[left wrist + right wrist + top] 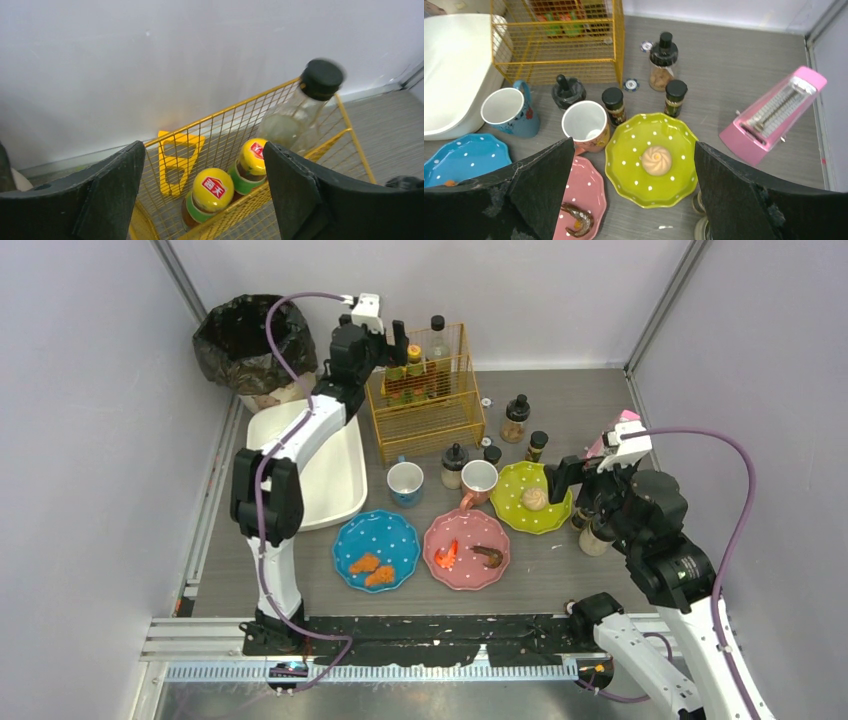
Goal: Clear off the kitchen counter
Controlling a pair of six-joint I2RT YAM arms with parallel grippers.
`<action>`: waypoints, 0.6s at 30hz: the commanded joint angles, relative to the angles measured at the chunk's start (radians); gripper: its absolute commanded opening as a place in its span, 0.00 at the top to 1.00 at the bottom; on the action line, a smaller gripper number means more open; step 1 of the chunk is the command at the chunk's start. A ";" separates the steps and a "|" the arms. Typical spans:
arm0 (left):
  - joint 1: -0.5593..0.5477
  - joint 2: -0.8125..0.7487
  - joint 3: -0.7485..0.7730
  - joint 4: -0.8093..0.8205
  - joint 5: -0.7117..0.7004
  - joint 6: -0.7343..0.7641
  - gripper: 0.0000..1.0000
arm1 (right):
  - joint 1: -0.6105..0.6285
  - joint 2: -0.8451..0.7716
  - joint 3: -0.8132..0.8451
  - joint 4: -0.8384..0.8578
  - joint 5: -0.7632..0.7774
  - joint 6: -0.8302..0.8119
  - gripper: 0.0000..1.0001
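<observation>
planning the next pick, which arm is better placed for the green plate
Right, probably: the right jaws stand open above the green plate, while the left jaws are far off over the basket.

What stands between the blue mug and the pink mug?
A small black-topped jar, slightly behind the blue mug and pink mug; the top view shows it.

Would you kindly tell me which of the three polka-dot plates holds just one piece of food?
The lime-green polka-dot plate, rightmost of the three: one pale swirled bun at its centre. The blue plate and the pink plate each carry two pieces.
</observation>
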 commanded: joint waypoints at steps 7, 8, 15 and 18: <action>0.004 -0.400 -0.105 -0.058 0.109 -0.147 0.01 | 0.002 0.180 0.216 -0.274 0.193 0.180 0.05; 0.003 -0.432 -0.122 -0.081 0.116 -0.164 0.00 | 0.002 0.196 0.230 -0.299 0.198 0.208 0.05; 0.004 -0.694 -0.242 -0.420 0.176 -0.272 0.00 | 0.002 0.267 0.299 -0.400 0.207 0.386 0.05; 0.004 -0.813 -0.381 -0.479 0.234 -0.273 0.00 | 0.003 0.256 0.289 -0.389 0.145 0.361 0.05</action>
